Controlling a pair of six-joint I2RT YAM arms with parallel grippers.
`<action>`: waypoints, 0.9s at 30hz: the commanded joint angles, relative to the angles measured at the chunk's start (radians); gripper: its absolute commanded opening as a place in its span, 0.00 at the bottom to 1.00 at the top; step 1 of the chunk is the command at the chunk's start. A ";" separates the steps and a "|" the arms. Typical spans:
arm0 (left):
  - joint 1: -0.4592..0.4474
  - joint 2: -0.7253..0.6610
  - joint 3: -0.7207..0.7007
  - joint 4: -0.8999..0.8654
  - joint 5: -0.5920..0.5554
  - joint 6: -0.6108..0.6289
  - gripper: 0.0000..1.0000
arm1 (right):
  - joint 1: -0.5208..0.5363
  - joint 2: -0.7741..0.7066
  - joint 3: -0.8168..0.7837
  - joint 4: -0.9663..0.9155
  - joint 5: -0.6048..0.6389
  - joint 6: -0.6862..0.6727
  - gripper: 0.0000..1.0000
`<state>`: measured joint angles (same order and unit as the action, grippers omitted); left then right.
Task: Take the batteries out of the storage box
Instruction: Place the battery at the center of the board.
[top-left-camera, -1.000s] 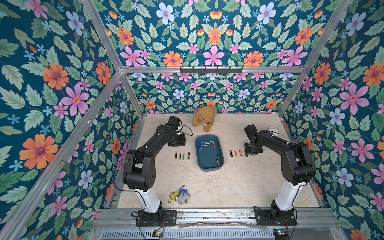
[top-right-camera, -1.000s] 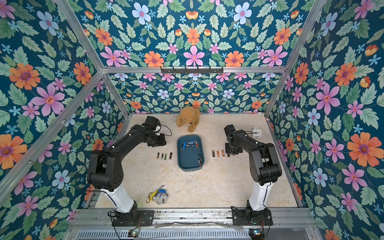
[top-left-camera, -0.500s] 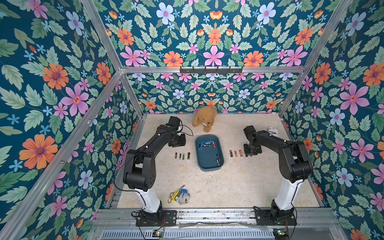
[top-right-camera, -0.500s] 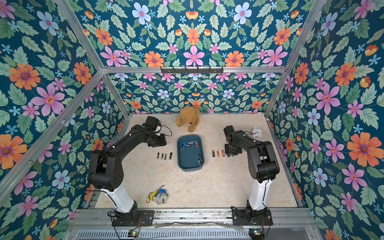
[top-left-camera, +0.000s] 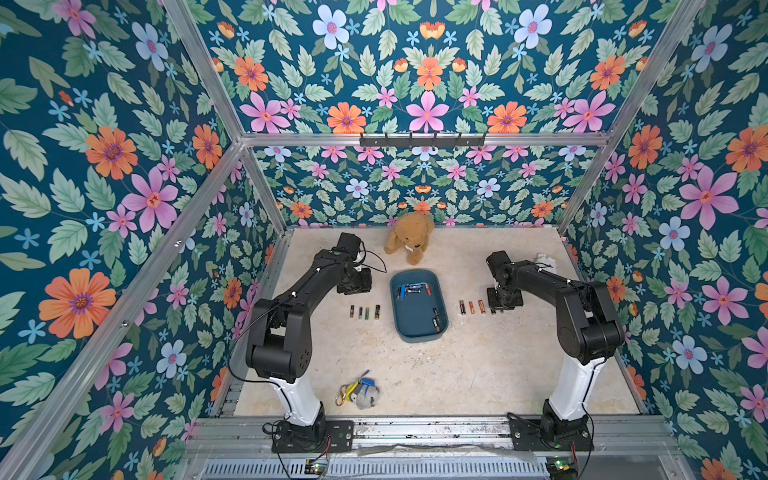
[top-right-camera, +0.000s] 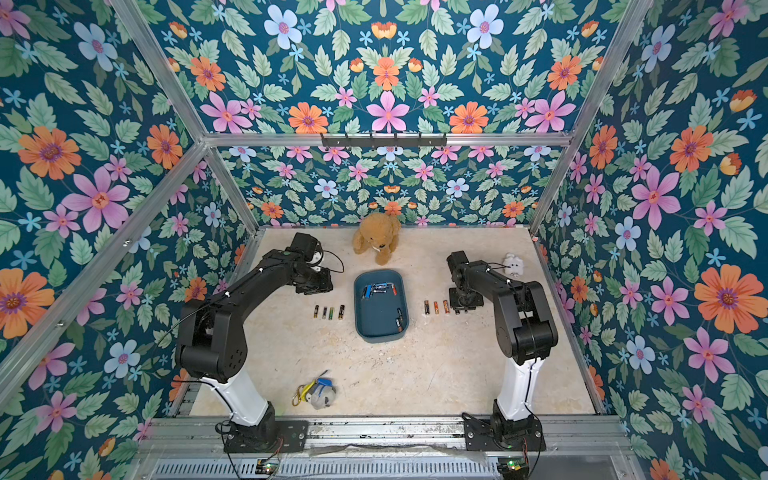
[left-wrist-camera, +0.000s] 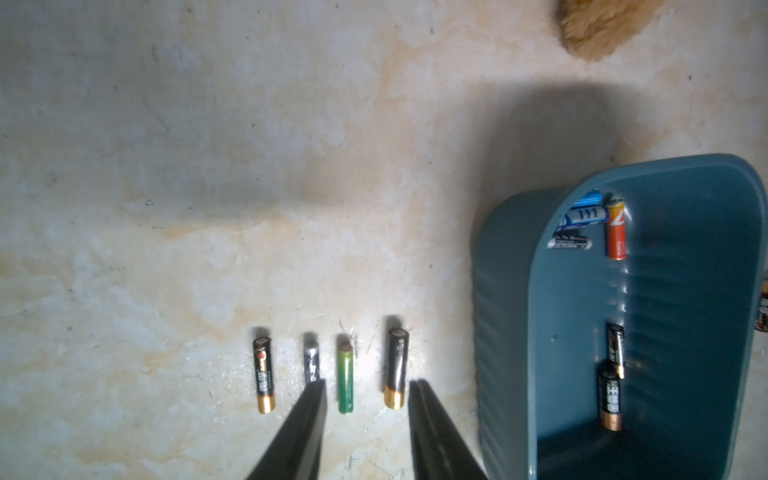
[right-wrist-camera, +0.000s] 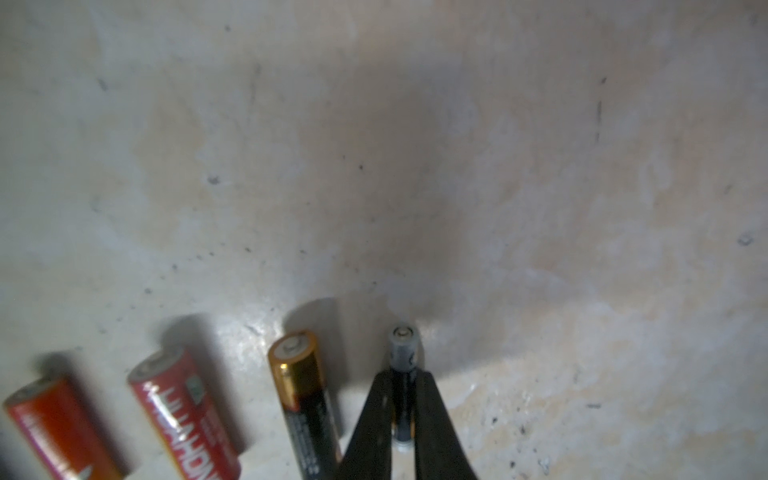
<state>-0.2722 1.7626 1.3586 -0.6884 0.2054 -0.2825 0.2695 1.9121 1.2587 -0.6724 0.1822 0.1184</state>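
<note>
The teal storage box (top-left-camera: 415, 332) lies mid-table in both top views and holds several batteries: a blue and red cluster (top-left-camera: 411, 289) at its far end and two black ones (top-left-camera: 435, 319) by its right wall. Left of it, several batteries (top-left-camera: 364, 311) lie in a row on the table. My left gripper (left-wrist-camera: 368, 390) hangs open above that row with nothing between its fingers. Right of the box lie four batteries (top-left-camera: 471, 306). Beside them my right gripper (right-wrist-camera: 402, 378) is down at the table, shut on a thin grey-black battery (right-wrist-camera: 402, 345).
A brown teddy bear (top-left-camera: 409, 243) sits behind the box at the back wall. A keychain bundle with a yellow carabiner (top-left-camera: 359, 392) lies near the front edge. A small white thing (top-left-camera: 544, 262) sits at the back right. Flowered walls close in the table.
The right gripper has shifted slightly at the end of the right-hand row. The left arm has not moved.
</note>
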 joint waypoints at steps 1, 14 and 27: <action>0.000 -0.006 0.002 -0.015 -0.012 -0.001 0.39 | 0.000 0.004 0.008 -0.004 -0.001 -0.002 0.17; -0.003 -0.013 0.019 -0.026 -0.011 -0.003 0.40 | 0.000 -0.004 0.028 -0.016 0.007 -0.002 0.25; -0.140 -0.017 0.094 -0.053 -0.048 -0.066 0.40 | 0.000 -0.096 0.106 -0.084 0.004 0.060 0.26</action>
<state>-0.3859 1.7523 1.4448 -0.7185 0.1799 -0.3168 0.2703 1.8355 1.3529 -0.7200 0.1833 0.1425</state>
